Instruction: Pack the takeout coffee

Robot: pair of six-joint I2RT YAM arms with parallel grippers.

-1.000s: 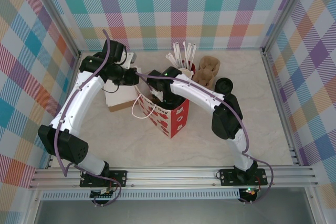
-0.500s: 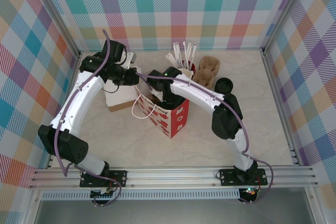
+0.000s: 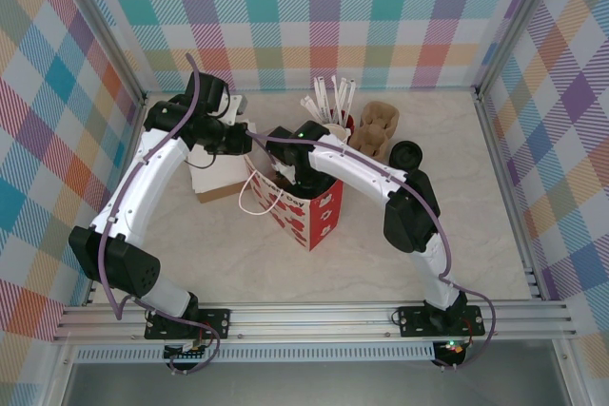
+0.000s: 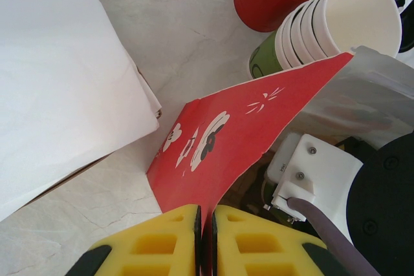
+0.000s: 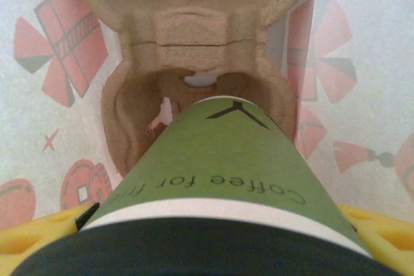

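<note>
Seen from overhead, a red gift bag (image 3: 309, 214) stands mid-tabletop (image 3: 219, 254) and I reach over it from both sides. Against the pictures from the past second nothing has visibly shifted, so this is a pause, not a move. My left jaws are pressed together on the bag's rim, holding its mouth open. My right jaws are clamped on the takeout coffee (image 5: 213, 172), a green paper cup with a yellow pad (image 5: 26, 237) at either side. The cup hangs base-first inside the bag, its base at the near socket of a cardboard cup carrier (image 5: 194, 37). I cannot tell whether it is seated. I judge the placing nearly finished, and letting go is safe only once the cup rests in the socket.
</note>
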